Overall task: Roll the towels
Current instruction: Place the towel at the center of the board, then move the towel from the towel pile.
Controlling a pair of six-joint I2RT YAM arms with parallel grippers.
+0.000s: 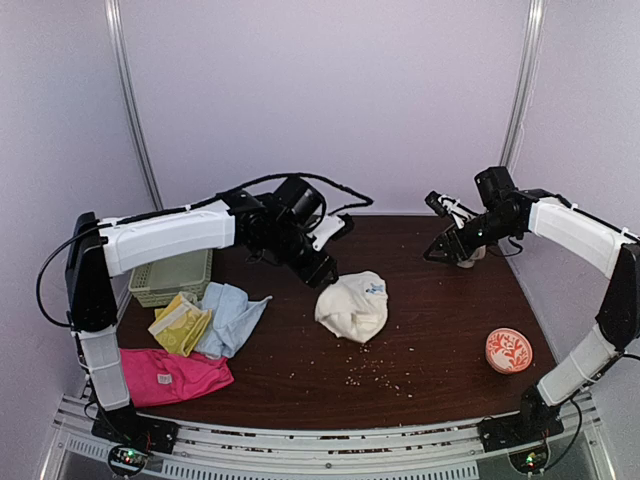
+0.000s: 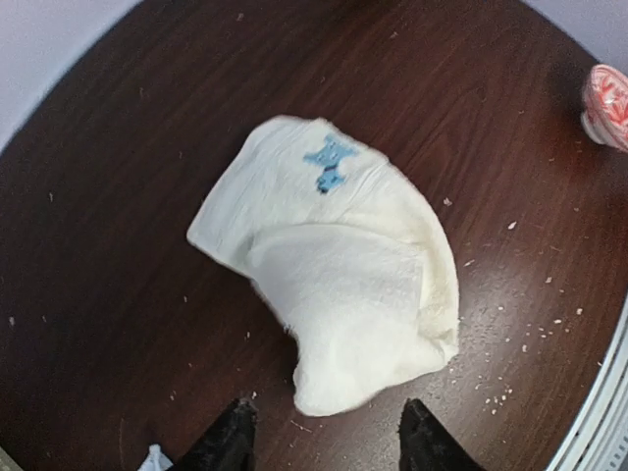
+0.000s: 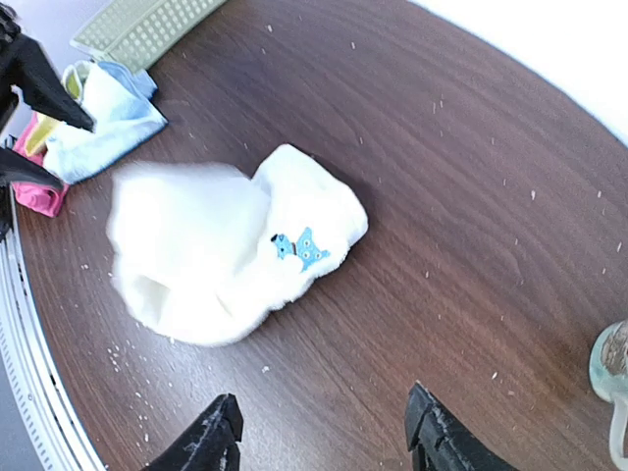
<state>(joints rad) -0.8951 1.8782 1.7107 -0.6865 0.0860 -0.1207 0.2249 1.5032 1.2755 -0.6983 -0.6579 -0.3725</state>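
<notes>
The cream-white towel (image 1: 352, 306) with a small blue emblem is coming down crumpled mid-table; it also shows in the left wrist view (image 2: 334, 285) and the right wrist view (image 3: 221, 245). My left gripper (image 1: 322, 272) is open and empty, just left of and above it; its fingertips (image 2: 234, 432) straddle the towel's near corner without touching. My right gripper (image 1: 443, 250) is open and empty at the far right, well away from the towel; one of its fingertips (image 3: 224, 422) shows over bare table. A pale blue towel (image 1: 232, 316), a yellow-green patterned one (image 1: 180, 324) and a hot-pink one (image 1: 172, 376) lie at the left.
A pale green slotted basket (image 1: 172, 276) stands at the far left edge. An orange-red patterned round thing (image 1: 509, 350) sits near the right front. A pale cup (image 3: 613, 373) is by my right gripper. Crumbs dot the dark wooden table (image 1: 440, 330).
</notes>
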